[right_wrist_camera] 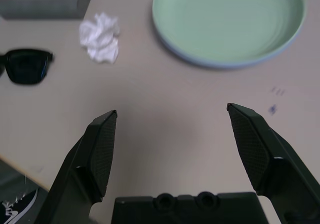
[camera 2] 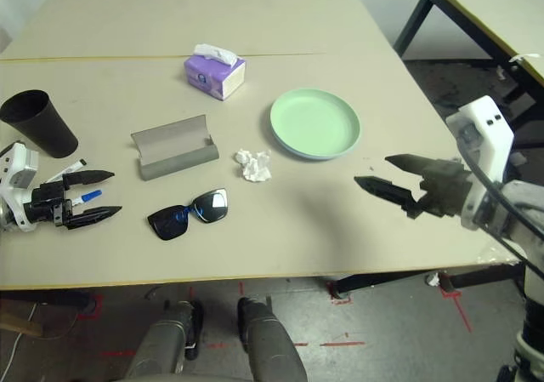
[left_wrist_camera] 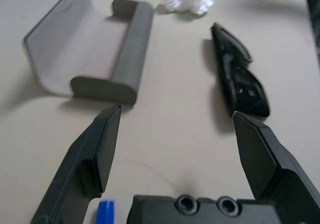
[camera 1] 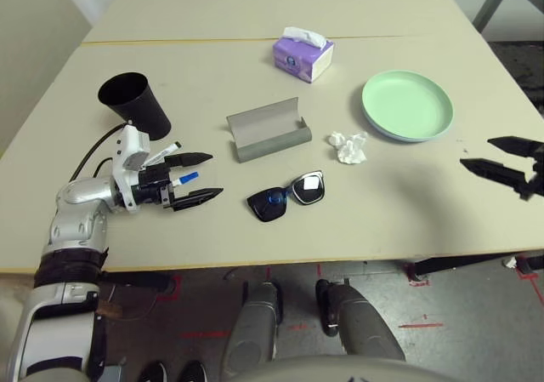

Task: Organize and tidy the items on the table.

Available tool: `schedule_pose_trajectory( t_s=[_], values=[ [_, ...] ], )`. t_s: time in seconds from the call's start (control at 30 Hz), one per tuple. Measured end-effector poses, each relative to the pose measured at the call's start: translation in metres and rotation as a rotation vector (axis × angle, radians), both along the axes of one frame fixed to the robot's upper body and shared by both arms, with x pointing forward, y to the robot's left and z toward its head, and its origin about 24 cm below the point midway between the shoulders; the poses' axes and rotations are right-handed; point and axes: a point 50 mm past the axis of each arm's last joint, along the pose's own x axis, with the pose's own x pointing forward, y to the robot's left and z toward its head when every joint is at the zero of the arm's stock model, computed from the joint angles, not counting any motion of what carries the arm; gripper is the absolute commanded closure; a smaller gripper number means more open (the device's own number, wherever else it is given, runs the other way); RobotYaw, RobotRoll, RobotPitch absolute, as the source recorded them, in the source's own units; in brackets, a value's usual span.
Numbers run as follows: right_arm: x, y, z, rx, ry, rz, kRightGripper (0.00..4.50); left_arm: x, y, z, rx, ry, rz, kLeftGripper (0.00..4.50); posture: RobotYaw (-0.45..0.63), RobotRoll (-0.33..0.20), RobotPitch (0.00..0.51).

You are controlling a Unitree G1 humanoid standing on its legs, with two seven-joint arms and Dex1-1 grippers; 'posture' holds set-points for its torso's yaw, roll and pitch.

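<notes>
My left gripper [camera 1: 204,176] hangs low over the table [camera 1: 408,212], jaws spread wide and holding nothing. Two markers [camera 1: 174,165] lie right under it, the black cup [camera 1: 136,103] behind it. Ahead of its fingertips sit the open grey glasses case [camera 1: 268,130] and the sunglasses [camera 1: 287,196]. My right gripper [camera 2: 382,173] is also wide and empty, above bare tabletop. Beyond its tips rests the green plate [camera 2: 315,123] stacked on a light-blue one, the crumpled tissue [camera 2: 254,165] just past that.
</notes>
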Motion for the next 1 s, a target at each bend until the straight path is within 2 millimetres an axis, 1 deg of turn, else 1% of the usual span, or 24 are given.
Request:
schedule_pose_trajectory(
  t_s=[0.07, 0.17, 0.27, 0.4, 0.6, 0.7, 1.0],
  values=[
    [-0.001, 0.007, -0.014, 0.004, 0.009, 0.0, 0.03, -0.001, 0.0, 0.0, 0.002, 0.001, -0.02, 0.0, -0.07, 0.0, 0.234],
    [0.005, 0.021, -0.036, -0.015, -0.002, 0.006, 0.03, -0.002, -0.001, 0.002, 0.009, -0.002, -0.05, 0.0, -0.06, 0.0, 0.229],
    [0.013, 0.031, -0.049, -0.031, -0.037, 0.0, 0.03, -0.003, 0.001, 0.005, 0.019, -0.004, -0.063, 0.0, -0.04, 0.0, 0.222],
    [0.028, 0.048, -0.066, -0.006, -0.071, -0.001, 0.03, -0.006, 0.001, 0.011, 0.008, -0.024, -0.1, 0.0, -0.03, 0.0, 0.216],
    [0.044, 0.064, -0.073, -0.019, -0.093, 0.043, 0.03, -0.016, -0.003, 0.018, -0.011, -0.064, -0.18, 0.0, -0.01, 0.0, 0.209],
    [0.05, 0.066, -0.076, -0.02, -0.087, 0.048, 0.03, -0.019, -0.004, 0.024, -0.008, -0.088, -0.207, 0.0, -0.01, 0.0, 0.207],
    [0.068, 0.086, -0.078, 0.009, -0.107, 0.06, 0.03, -0.02, -0.007, 0.022, 0.004, -0.096, -0.236, 0.0, -0.02, 0.0, 0.207]
  ],
)
